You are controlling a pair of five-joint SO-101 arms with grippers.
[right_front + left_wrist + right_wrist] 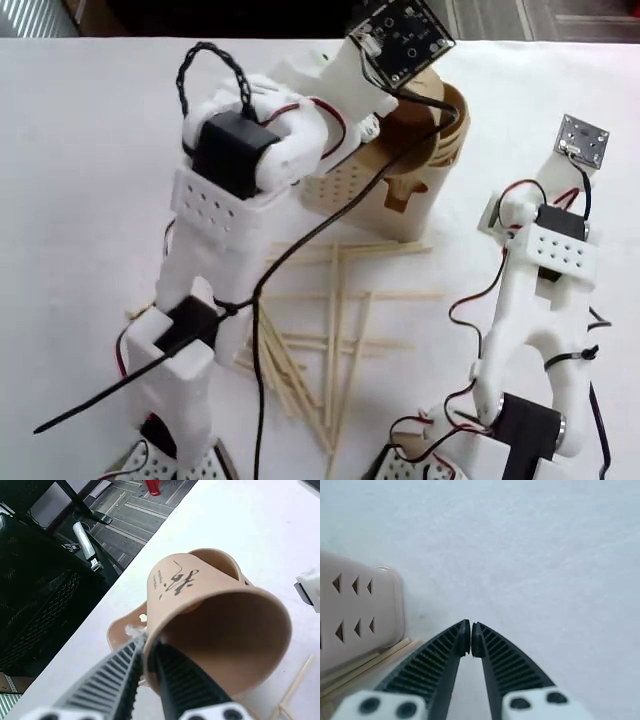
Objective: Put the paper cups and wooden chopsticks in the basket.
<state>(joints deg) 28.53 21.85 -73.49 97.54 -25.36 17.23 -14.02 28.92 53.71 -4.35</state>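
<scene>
My left gripper (149, 640) is shut on the rim of a tan paper cup (220, 625), which is tilted on its side over the far end of the beige perforated basket (355, 195). A second paper cup (220, 562) sits right behind the held one. In the high view the cups (440, 120) show at the basket's far end, under the left wrist camera. Several wooden chopsticks (330, 320) lie scattered on the white table in front of the basket. My right gripper (470, 630) is shut and holds nothing, low over the table beside the basket wall (360, 615).
A pair of chopsticks (365, 662) lies against the foot of the basket. The left arm's black cable (270, 290) hangs across the chopstick pile. The table's far edge (125, 575) runs close behind the basket, with floor and a dark chair beyond.
</scene>
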